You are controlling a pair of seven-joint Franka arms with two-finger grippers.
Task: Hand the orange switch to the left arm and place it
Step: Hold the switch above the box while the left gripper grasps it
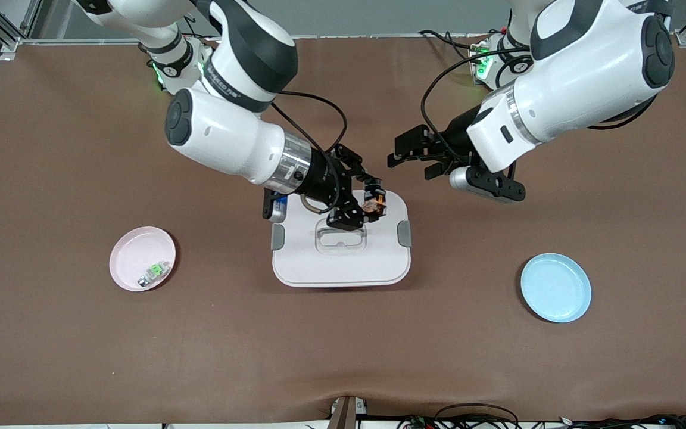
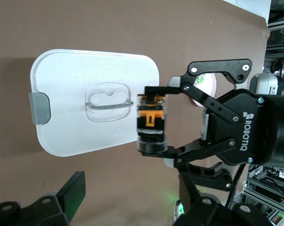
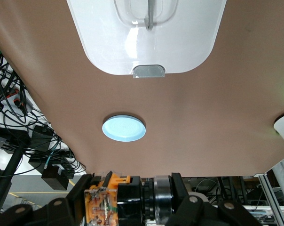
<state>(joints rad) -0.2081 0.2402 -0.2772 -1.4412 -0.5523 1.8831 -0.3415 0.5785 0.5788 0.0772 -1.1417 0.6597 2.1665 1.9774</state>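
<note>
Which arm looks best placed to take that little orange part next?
Probably the left: its left gripper hangs open just beside the orange switch, which the right gripper holds over the box.

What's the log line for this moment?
right gripper: shut on orange switch, above box | left gripper: open, facing switch | pink plate: green-and-clear part | blue plate

Box (image 1: 341, 250) sat mid-table, with one plate (image 1: 142, 258) toward the right arm's end and another plate (image 1: 555, 287) toward the left arm's end, the latter slightly nearer the front camera. A small part (image 1: 153, 273) lay in the plate at the right arm's end. Right gripper (image 1: 368, 208) hung over the box's edge nearest the bases with the switch (image 1: 374, 204) between its fingers; left gripper (image 1: 409, 153) hung over bare table just beside it, toward the left arm's end.
</note>
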